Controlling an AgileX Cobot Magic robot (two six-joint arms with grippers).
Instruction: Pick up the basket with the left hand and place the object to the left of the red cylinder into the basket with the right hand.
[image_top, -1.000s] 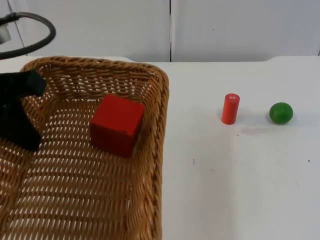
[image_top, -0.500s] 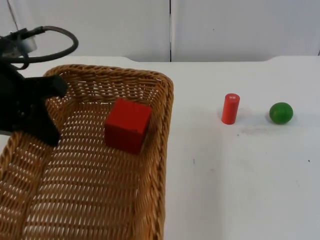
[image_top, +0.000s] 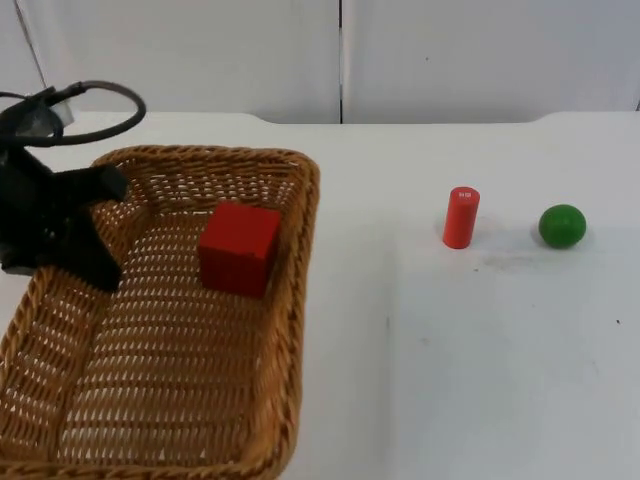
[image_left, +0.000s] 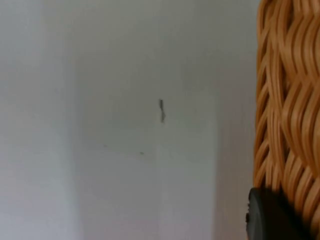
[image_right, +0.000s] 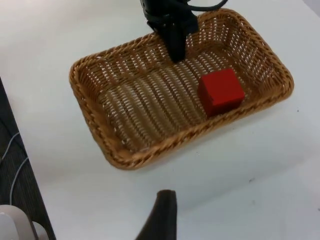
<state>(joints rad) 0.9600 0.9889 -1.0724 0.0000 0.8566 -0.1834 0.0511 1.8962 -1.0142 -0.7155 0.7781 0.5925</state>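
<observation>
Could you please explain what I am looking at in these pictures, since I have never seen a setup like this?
This is a robot with two black arms at a white table. One picture looks down on the table from a fixed camera; the other two come from cameras on the arms' wrists. The left gripper grips the rim of a wicker basket, and a red cube lies inside the basket. On the table stand a red cylinder and, on its far side from the basket, a green ball. The right gripper waits above the table, looking at the basket.
</observation>
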